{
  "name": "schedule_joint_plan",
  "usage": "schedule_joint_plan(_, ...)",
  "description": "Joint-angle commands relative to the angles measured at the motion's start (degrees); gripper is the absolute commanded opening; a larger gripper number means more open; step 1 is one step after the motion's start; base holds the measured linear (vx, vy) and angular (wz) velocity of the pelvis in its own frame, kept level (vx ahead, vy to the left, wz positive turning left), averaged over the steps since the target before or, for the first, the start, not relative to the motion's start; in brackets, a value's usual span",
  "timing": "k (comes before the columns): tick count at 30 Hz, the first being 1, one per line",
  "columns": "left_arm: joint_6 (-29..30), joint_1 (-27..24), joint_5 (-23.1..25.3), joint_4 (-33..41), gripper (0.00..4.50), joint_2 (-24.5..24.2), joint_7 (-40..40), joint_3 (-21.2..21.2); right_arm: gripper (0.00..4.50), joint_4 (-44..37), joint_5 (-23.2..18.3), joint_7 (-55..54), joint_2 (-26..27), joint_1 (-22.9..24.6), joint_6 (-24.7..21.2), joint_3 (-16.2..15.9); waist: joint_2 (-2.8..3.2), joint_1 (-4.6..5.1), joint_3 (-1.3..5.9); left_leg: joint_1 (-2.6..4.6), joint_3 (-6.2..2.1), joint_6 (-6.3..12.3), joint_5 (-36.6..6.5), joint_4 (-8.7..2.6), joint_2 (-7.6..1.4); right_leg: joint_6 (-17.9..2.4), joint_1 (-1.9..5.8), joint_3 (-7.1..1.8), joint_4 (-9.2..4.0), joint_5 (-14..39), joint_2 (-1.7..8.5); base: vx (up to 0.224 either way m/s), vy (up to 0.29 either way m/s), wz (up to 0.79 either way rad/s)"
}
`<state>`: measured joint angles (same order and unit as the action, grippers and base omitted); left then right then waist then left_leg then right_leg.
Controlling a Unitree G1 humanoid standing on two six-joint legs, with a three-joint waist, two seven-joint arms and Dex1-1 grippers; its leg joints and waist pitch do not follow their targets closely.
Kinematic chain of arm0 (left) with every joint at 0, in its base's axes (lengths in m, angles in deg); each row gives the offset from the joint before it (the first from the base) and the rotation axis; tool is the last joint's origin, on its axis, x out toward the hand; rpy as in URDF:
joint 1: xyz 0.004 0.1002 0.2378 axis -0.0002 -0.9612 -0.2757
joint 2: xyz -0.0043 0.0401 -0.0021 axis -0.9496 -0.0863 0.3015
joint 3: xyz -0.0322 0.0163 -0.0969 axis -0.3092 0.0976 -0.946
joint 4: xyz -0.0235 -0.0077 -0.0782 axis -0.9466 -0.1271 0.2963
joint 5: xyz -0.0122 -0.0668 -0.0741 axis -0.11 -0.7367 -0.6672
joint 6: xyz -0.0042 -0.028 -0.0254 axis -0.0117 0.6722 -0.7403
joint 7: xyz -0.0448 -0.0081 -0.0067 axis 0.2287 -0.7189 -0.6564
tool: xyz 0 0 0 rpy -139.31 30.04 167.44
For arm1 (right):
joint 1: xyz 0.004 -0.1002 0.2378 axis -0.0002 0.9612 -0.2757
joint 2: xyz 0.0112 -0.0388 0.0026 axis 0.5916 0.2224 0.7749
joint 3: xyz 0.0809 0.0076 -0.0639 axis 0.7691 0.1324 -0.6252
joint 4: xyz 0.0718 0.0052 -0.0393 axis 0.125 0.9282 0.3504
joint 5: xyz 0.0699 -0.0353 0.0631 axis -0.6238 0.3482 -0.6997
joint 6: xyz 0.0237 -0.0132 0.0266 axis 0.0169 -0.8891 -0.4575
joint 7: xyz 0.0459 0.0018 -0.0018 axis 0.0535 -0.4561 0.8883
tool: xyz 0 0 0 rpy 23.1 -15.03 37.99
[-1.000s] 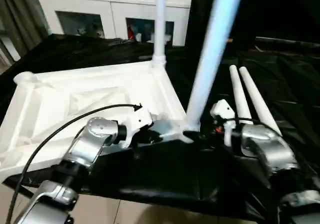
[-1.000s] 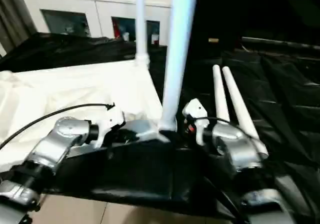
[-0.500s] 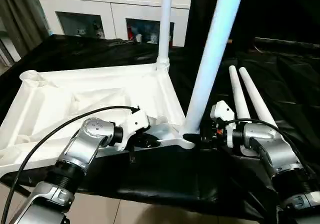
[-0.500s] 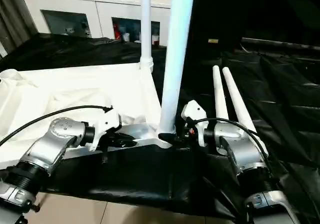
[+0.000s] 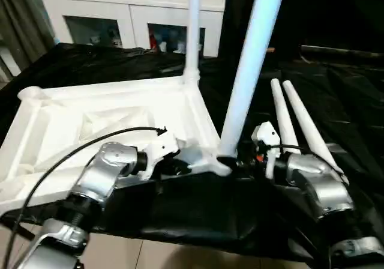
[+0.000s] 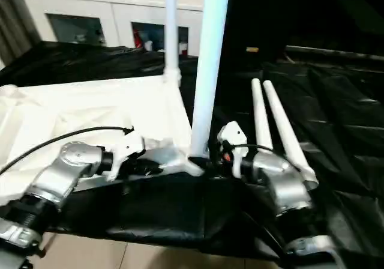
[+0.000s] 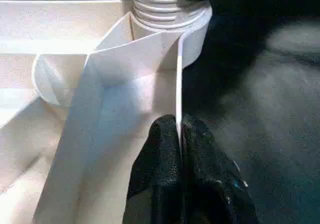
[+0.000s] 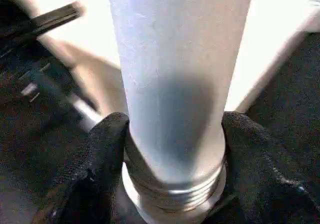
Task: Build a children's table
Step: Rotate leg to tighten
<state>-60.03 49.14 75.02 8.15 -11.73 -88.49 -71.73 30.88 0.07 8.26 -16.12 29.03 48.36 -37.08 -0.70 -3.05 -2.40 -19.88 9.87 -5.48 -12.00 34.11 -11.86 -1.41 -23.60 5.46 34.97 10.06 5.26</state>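
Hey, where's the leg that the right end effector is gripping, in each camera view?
Left eye view: gripped leg slants up from the tabletop's near corner, centre-right.
Right eye view: same leg, nearer the middle.
Left wrist view: its threaded base sits in the corner socket, beyond the left end effector pinching the tabletop's wall.
Right wrist view: leg between the right end effector's fingers.
Shared landmark: the threaded collar at the corner socket.

A work table point(image 5: 336, 89) draped in black cloth carries everything. The white tabletop point(image 5: 90, 125) lies upside down on it toward nine o'clock. Two loose white legs point(image 5: 294, 122) lie side by side toward two o'clock, with a narrow gap between them.
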Motion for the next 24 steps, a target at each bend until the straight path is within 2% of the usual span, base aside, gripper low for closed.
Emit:
schedule_joint_plan(1,1.5,1.9,0.4,-1.4,0.00,3.9,5.5,0.3,2.63,5.2,3.1,-11.5,2.8,0.3,-2.9,0.4,0.00,-0.03,2.98,-0.18,0.08,1.91,-9.0,-4.21,-1.01,-9.5,3.22,-2.88,-4.96,18.0,2.82,0.000,0.000,0.00)
schedule_joint_plan(2,1.8,2.3,0.6,-2.0,0.00,4.8,6.8,0.3,2.63,6.2,3.4,-14.7,3.9,-0.2,-3.4,1.0,0.13,0.14,2.96,-0.30,-0.11,1.07,-10.0,-4.39,-0.93,-8.7,3.38,-2.74,-5.03,19.9,2.85,0.000,0.000,0.00)
schedule_joint_plan(3,2.1,2.7,0.8,-2.4,0.00,5.6,7.9,0.2,2.63,6.7,3.4,-16.7,4.8,-0.5,-3.8,1.5,0.00,0.26,2.99,-0.34,-0.12,0.83,-10.5,-4.38,-0.93,-8.4,3.43,-2.72,-5.15,20.4,2.89,0.000,0.000,0.00)
schedule_joint_plan(4,2.5,3.5,1.1,-3.3,0.00,6.9,10.2,0.0,2.63,7.2,3.2,-19.2,6.2,-1.0,-4.5,2.3,-0.13,0.35,2.86,-0.01,-0.06,0.95,-12.4,-4.34,-0.79,-7.7,3.07,-2.67,-5.59,22.8,2.86,0.000,0.000,0.00)
schedule_joint_plan(6,4.1,5.6,1.7,-5.8,0.00,10.4,16.3,-0.9,2.63,8.8,3.1,-24.3,9.6,-2.5,-5.3,3.3,0.04,0.64,2.58,0.15,-0.04,1.21,-15.0,-4.34,-0.58,-6.3,2.69,-2.57,-6.26,27.5,2.82,0.000,0.000,0.00)
schedule_joint_plan(8,4.9,7.1,1.8,-7.2,0.00,12.9,19.6,-1.4,2.63,10.3,3.2,-27.6,11.8,-4.1,-5.8,3.6,-0.09,0.83,2.60,0.42,-0.39,0.63,-16.2,-4.35,-0.42,-4.4,2.65,-2.18,-6.81,31.8,2.91,0.000,0.000,0.00)
schedule_joint_plan(10,4.7,8.1,2.3,-8.3,0.00,14.5,21.5,-1.7,2.63,11.7,3.5,-29.9,13.3,-5.5,-5.9,3.5,-0.06,0.88,2.71,0.31,-0.46,0.98,-15.8,-4.44,-0.51,-4.1,2.68,-2.14,-6.91,30.8,2.91,0.000,0.000,0.00)
schedule_joint_plan(11,4.1,8.6,2.6,-8.7,0.00,15.2,21.8,-1.5,2.63,12.2,3.9,-30.0,14.0,-6.2,-5.3,3.1,-0.26,0.83,2.82,0.17,-0.47,1.41,-15.4,-4.51,-0.53,-4.2,2.83,-2.11,-6.87,29.5,2.93,0.000,0.000,0.00)
schedule_joint_plan(13,3.7,8.9,2.9,-8.8,0.00,15.4,21.8,-1.2,2.63,12.4,4.5,-29.4,14.4,-6.6,-4.1,2.3,-0.28,0.73,2.93,-0.12,-0.47,1.97,-14.0,-4.70,-0.71,-4.8,3.01,-2.26,-6.59,26.9,3.02,0.000,0.000,0.00)
schedule_joint_plan(14,3.5,8.9,3.1,-8.8,0.00,15.4,21.7,-1.0,2.97,12.3,4.7,-29.1,14.4,-6.6,-3.6,2.0,-0.20,0.70,2.95,-0.11,-0.43,2.13,-13.6,-4.73,-0.82,-5.4,3.00,-2.33,-6.44,25.1,2.99,0.000,0.000,0.00)
schedule_joint_plan(15,3.0,8.4,3.0,-8.1,0.00,14.9,20.4,-0.5,3.32,12.4,4.1,-28.0,14.3,-6.9,-2.8,2.4,-0.50,0.73,2.96,-0.15,-0.39,2.22,-13.5,-4.74,-0.87,-5.8,3.02,-2.35,-6.37,24.4,2.99,0.000,0.000,0.00)
schedule_joint_plan(16,2.8,8.3,3.0,-8.0,0.00,14.7,20.1,-0.4,3.32,12.4,4.0,-27.7,14.3,-7.1,-2.8,2.6,-0.33,0.68,2.98,-0.19,-0.36,2.36,-13.1,-4.74,-0.89,-6.5,3.08,-2.44,-6.15,23.1,3.03,0.000,0.000,0.00)
schedule_joint_plan(18,2.2,7.8,3.0,-7.9,0.00,14.0,18.8,-0.1,3.46,13.0,3.6,-26.7,13.8,-7.9,-2.2,3.6,-0.35,0.66,3.01,-0.23,-0.32,2.68,-13.1,-4.73,-0.88,-7.3,3.16,-2.49,-6.01,22.1,3.08,0.000,0.000,0.00)
schedule_joint_plan(21,1.7,6.7,2.8,-6.9,0.00,12.2,16.5,0.1,3.71,11.5,5.3,-23.1,10.7,-7.8,0.2,1.8,-0.34,0.69,2.98,-0.24,-0.22,2.90,-13.0,-4.66,-0.85,-7.6,3.17,-2.56,-6.10,22.5,3.17,0.000,0.000,0.00)
schedule_joint_plan(24,0.0,5.0,1.9,-5.0,0.00,9.3,11.1,0.6,3.71,8.0,5.2,-14.4,5.6,-6.1,0.8,0.3,-0.29,0.35,3.17,-0.62,-0.14,4.13,-10.5,-4.48,-0.96,-8.5,3.63,-2.67,-5.58,18.4,3.17,0.000,0.000,0.00)
